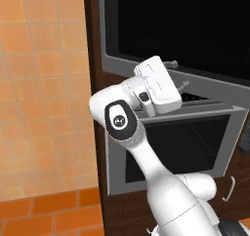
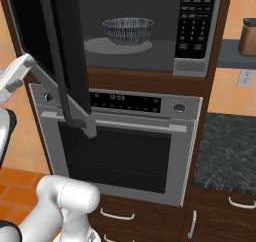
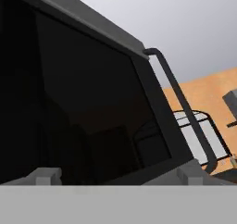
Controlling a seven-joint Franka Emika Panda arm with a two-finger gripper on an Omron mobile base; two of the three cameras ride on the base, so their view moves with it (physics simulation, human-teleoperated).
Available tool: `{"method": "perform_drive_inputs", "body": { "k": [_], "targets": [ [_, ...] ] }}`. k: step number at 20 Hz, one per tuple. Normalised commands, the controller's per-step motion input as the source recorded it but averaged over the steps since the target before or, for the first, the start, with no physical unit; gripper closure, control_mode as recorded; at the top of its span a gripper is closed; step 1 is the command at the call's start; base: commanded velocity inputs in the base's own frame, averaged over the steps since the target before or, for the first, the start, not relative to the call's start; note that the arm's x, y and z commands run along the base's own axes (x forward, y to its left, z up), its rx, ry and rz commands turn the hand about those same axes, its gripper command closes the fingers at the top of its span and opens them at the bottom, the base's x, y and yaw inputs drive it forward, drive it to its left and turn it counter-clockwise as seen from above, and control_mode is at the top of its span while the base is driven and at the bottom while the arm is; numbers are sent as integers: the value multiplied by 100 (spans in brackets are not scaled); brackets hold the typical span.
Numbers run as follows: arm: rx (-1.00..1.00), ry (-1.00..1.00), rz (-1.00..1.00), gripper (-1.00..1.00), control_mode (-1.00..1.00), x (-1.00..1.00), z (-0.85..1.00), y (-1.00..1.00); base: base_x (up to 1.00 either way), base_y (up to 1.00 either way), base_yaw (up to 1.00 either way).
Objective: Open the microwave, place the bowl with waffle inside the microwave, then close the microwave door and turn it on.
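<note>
Door point(image 2: 62, 51) of the microwave point(image 2: 150, 31) hangs wide open, one bowl point(image 2: 128, 30) already sitting inside. Tool point(image 3: 118, 177) is spread and pinching nothing, right behind the glass. Risk I'd guess: a glancing push slides off the edge and the door stays ajar. One oven point(image 2: 125, 146) below.

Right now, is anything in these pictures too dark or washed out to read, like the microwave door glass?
Left base view: the microwave door glass is flat black, no reflections. Right base view: evenly lit, the bowl inside the microwave reads clearly. Hand view: the glass is nearly black; only the frame and handle stand out.
</note>
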Motion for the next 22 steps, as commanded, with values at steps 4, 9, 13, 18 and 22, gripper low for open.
{"method": "perform_drive_inputs", "body": {
  "k": [4, 9, 13, 18, 22],
  "targets": [
    [9, 12, 33, -100, -100, 59, 0, -45, 0, 0, 0],
    [6, 15, 30, -100, -100, 64, 0, -39, 0, 0, 0],
    [5, 17, 28, -100, -100, 64, 0, -34, 0, 0, 0],
    [5, 13, 27, -100, -100, 54, 0, -35, 0, 0, 0],
    [2, 11, 25, -100, -100, 49, 0, -27, 0, 0, 0]
  ]
}}
